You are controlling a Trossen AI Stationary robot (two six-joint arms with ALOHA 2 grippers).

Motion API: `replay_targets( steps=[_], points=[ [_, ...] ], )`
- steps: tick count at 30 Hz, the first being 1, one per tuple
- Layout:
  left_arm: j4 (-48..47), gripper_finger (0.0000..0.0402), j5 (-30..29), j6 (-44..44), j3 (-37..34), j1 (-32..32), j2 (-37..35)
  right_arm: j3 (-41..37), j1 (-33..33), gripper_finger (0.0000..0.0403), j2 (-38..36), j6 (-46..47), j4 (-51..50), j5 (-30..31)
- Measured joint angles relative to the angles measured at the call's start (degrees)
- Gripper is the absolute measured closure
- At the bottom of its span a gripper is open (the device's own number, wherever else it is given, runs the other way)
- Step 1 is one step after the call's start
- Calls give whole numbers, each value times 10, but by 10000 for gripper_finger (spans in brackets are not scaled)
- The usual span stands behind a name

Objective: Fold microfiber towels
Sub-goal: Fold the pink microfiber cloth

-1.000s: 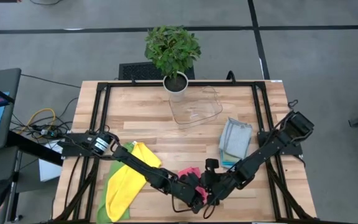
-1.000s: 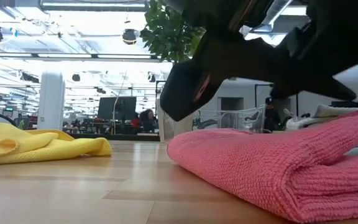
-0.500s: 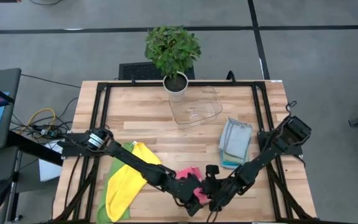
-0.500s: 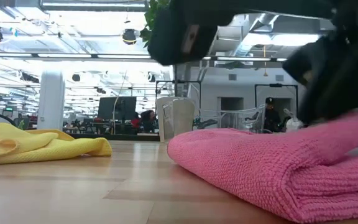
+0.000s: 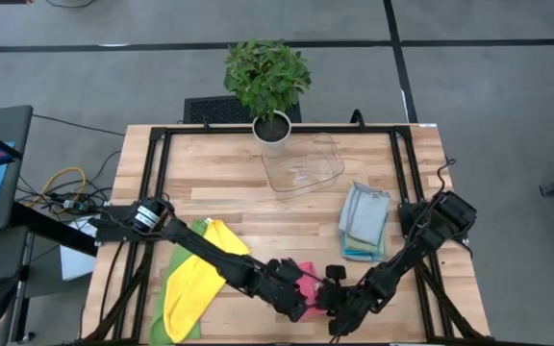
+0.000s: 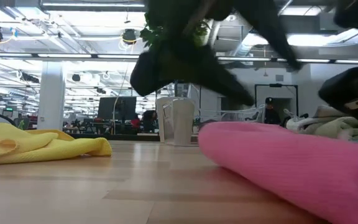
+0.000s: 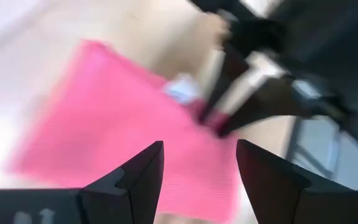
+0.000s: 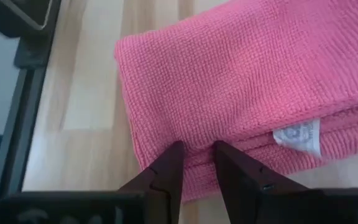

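A folded pink towel (image 5: 306, 277) lies near the table's front edge, also seen in the low view (image 6: 291, 168). My left gripper (image 7: 199, 146) hovers open just above the pink towel (image 7: 117, 112), coming from the table's left. My right gripper (image 8: 196, 149), reaching in from the right, is shut on the right edge of the pink towel (image 8: 241, 81). A yellow towel (image 5: 200, 279) lies on a green one at the front left. Folded grey and teal towels (image 5: 365, 219) are stacked at the right. My right gripper pinches the pink towel's layered edge (image 8: 194, 163) between its two fingers, beside the corner away from the white label (image 8: 297, 134). The fingers slant down from the near right. Several layers show at that edge. The towel lies flat on the table.
A clear plastic tray (image 5: 301, 168) and a potted plant (image 5: 272, 125) stand at the far middle. Bare wood lies between them and the pink towel. A black frame (image 5: 162, 163) runs around the table's edges.
My left gripper has let go of the pink towel, risen off it and drawn back toward the table's left. My right gripper has sunk and gone toward the near edge. The towel's raised right part has come down, and it now lies low and flat.
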Motion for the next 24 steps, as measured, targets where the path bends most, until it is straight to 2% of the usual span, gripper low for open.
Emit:
replay_targets(
  steps=[6,11,16,20,24],
  points=[
    [-8,207,-58,7,-34,11,0,0,4,285,-7,1,-16,5],
    [62,207,-56,25,-67,20,10,-2,7,285,-20,6,-22,11],
    [91,207,-48,21,-79,26,29,-2,14,285,-51,8,-19,38],
    [125,207,-50,21,-76,26,49,-1,21,285,-70,-14,36,91],
    [151,207,-62,20,-75,27,62,-1,22,285,-46,-48,118,94]
  ],
)
